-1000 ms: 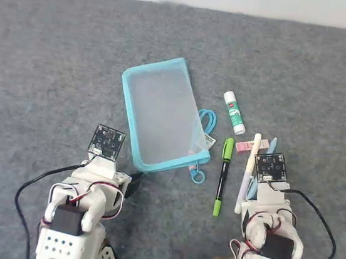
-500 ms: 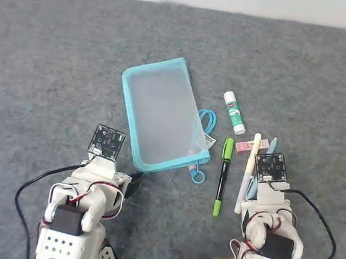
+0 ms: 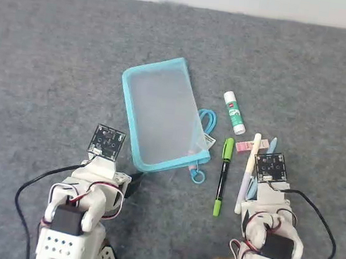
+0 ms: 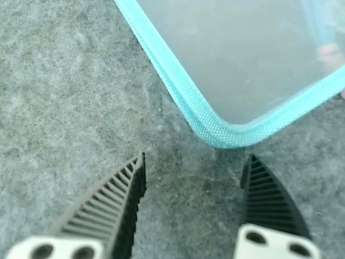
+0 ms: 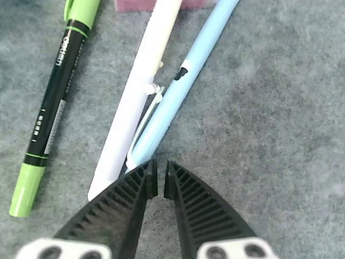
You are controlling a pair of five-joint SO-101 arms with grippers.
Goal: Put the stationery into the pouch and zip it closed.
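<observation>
Translucent plastic pouch (image 3: 164, 116) with woven edging on matt felt-like table (image 3: 55, 58).

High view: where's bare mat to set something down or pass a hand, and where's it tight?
Bare: the grey mat left of the pouch, the strip beyond it toward the far edge, and right of the glue stick. Crowded: just right of the pouch, where green marker, white pen and blue pen lie close together.
</observation>
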